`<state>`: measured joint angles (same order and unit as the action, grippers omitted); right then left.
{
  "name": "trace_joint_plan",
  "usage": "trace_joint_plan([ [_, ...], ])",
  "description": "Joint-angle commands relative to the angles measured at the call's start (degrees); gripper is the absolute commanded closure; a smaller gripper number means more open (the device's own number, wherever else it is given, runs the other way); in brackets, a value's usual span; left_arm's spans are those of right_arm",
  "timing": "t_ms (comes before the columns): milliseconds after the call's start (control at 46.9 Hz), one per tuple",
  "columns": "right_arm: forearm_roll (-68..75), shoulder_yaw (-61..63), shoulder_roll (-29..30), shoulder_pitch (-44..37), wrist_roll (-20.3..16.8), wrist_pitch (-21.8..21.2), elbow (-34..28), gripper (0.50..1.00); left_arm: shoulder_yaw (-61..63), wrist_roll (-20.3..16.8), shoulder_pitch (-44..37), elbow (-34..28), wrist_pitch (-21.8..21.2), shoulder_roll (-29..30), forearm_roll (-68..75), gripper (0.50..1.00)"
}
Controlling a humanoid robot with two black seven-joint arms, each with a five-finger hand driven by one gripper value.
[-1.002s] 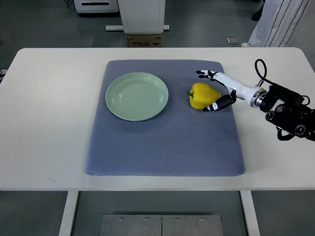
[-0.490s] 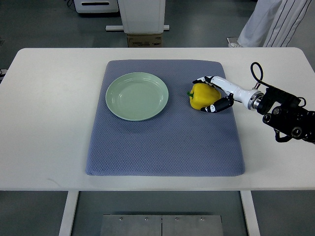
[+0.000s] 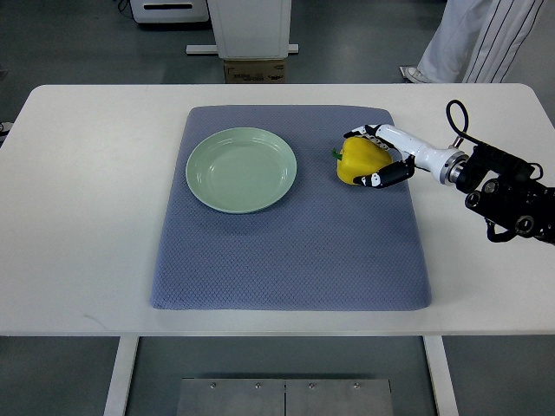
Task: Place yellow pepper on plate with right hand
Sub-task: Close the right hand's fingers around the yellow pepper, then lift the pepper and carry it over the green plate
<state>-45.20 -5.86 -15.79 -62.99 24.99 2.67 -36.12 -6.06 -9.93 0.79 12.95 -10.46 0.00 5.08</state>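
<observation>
Yellow pepper (image 3: 356, 162) clasped in right hand (image 3: 375, 158), right of plate (image 3: 241, 169).

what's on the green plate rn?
Nothing: the green plate shows bare on the blue mat. The yellow pepper sits off to its right, in the right hand. Under the plate is hidden.

right arm reaching in from 3 o'clock | right hand (image 3: 375, 158) pointing toward 9 o'clock | fingers (image 3: 378, 179) curling, gripping
</observation>
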Motion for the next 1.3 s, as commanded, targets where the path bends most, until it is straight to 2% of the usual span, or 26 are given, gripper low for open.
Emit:
trace_joint_plan([
  [0,0.11,0.32,0.23,-1.17,-0.55,0.41,-0.26,1.000,0.00,0.00,0.00,-0.03,0.00,0.00,0.02,0.500],
  [746,0.28,0.85,15.79,-8.99,-6.09,0.41,-0.26,1.000,0.00,0.00,0.00,0.06,0.00,0.00,-0.07,0.500],
  [938,0.37,0.85,15.79,-9.61,-7.58,0.50,-0.17,1.000,0.00,0.00,0.00,0.06,0.00,0.00,0.02,0.500],
  [1279,0.20,0.76,15.79,-9.34,-7.58,0.50,-0.52,1.000,0.00,0.00,0.00,-0.03,0.00,0.00,0.02,0.500],
])
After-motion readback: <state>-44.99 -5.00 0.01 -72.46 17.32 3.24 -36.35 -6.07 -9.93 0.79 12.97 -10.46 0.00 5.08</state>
